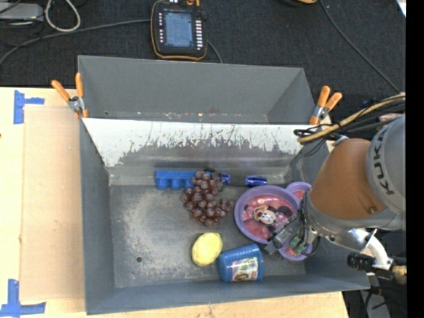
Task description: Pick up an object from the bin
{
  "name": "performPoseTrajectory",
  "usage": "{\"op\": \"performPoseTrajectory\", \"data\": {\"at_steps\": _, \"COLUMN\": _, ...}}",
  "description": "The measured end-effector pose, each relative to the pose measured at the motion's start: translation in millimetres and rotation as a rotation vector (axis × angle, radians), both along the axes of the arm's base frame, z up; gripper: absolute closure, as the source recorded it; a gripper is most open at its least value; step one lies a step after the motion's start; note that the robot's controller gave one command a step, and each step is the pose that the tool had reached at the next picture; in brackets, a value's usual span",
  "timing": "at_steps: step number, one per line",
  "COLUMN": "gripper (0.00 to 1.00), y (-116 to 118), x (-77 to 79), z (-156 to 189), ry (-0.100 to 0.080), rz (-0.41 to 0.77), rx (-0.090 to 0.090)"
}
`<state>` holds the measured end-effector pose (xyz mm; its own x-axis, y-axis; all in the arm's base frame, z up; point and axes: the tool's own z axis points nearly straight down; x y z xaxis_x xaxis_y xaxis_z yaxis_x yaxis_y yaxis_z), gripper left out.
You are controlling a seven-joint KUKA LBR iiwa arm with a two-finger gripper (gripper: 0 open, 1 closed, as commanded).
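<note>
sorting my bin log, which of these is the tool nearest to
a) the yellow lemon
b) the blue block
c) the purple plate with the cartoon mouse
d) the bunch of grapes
c: the tool sits at the right rim of the purple plate, while the yellow lemon, the grapes and the blue block all lie further left in the bin.

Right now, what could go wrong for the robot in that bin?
1. The end effector is at the edge of the purple cartoon plate, right beside a second purple dish; it might catch both or slip off the thin rim.
2. The blue cup lies on its side close to the plate; a nudge may roll it into the yellow lemon.
</note>
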<state>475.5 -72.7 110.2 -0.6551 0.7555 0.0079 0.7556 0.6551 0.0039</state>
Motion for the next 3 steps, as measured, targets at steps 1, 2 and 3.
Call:
{"op": "performPoseTrajectory", "data": {"at_steps": 1, "gripper": 1.00, "y": -0.4, "x": 0.6, "z": 18.9, "ry": -0.002, "rz": 0.000, "rx": -0.001}}
{"op": "performPoseTrajectory", "data": {"at_steps": 2, "gripper": 1.00, "y": -0.2, "x": 0.1, "z": 36.5, "ry": 0.000, "rz": 0.003, "rx": 0.000}}
{"op": "performPoseTrajectory", "data": {"at_steps": 3, "gripper": 1.00, "y": 0.1, "x": -0.4, "z": 69.4, "ry": 0.003, "rz": 0.004, "rx": 0.000}}
